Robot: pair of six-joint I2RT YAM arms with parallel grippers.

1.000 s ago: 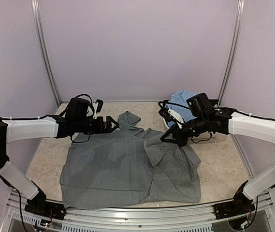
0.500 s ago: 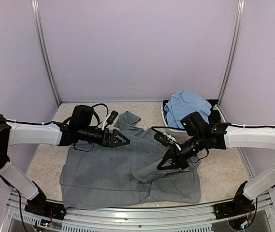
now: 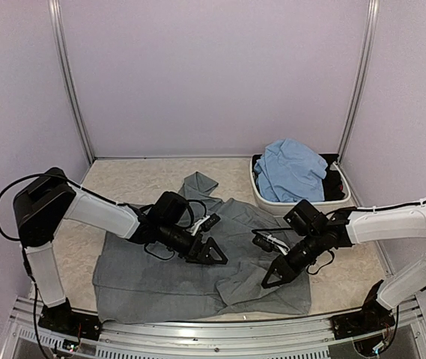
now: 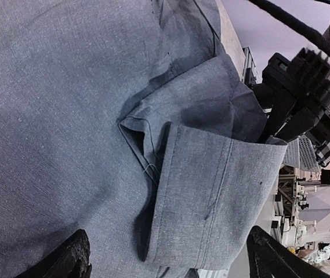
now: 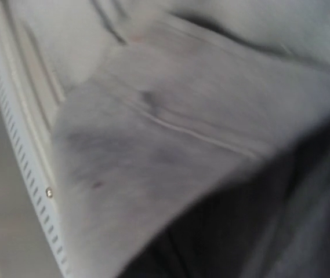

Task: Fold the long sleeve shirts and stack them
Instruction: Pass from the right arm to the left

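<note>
The slate grey shirt (image 3: 160,277) lies spread on the table with its collar at the back. My left gripper (image 3: 214,254) is open low over the shirt's middle; in the left wrist view its fingertips (image 4: 78,258) stand wide apart either side of a folded sleeve cuff (image 4: 211,197). My right gripper (image 3: 269,279) is at the cuff's right corner and appears shut on the sleeve cloth; it also shows in the left wrist view (image 4: 278,121). The right wrist view is filled with blurred grey cloth (image 5: 153,145) that hides the fingers. The light blue shirt (image 3: 291,168) lies bunched in the basin.
The white basin (image 3: 272,202) stands at the back right, with dark cloth at its right end. The metal front rail (image 3: 198,329) runs along the table's near edge and shows close by in the right wrist view (image 5: 20,116). Frame posts stand at both back corners.
My right gripper has moved down and towards the front with the sleeve, folding it over the shirt. My left gripper has moved right and forward over the shirt's middle.
</note>
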